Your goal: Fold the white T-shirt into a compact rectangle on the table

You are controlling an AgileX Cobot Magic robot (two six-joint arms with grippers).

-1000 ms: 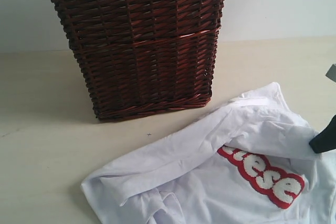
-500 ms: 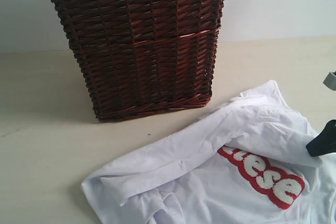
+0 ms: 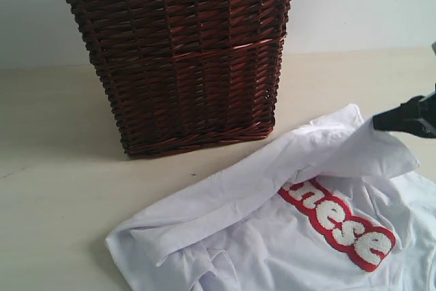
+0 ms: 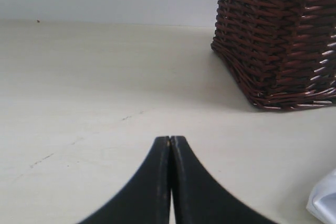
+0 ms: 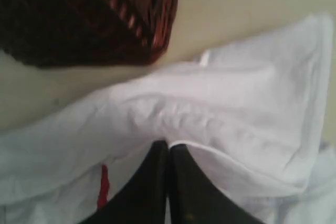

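1. Since it was crumpled a second ago, the white T-shirt [image 3: 259,236] has opened out a little. It lies front-up on the table [image 3: 54,168], at the near right, just in front of the wicker basket [image 3: 184,59].
2. Its upper flap [image 3: 340,155] has been drawn up and back toward the far right. The flap had been covering part of the red-edged lettering [image 3: 337,226], and more letters now show than did half a second ago.
3. The right gripper [image 3: 378,122] did this. It has risen from low at the right edge to a higher spot, and its jaws are pressed together on the flap's edge, with the cloth running up to the tip. The right wrist view shows the same pinch [image 5: 168,145], with white fabric folded over the closed tips.
4. The left gripper [image 4: 170,140] has its jaws pressed together on nothing. It hangs over bare table near the basket, with only a corner of the shirt nearby.
5. Judged against the task, this looks like spreading the shirt flat rather than folding it. The left side is bunched and no rectangle has formed, so most of the work remains.
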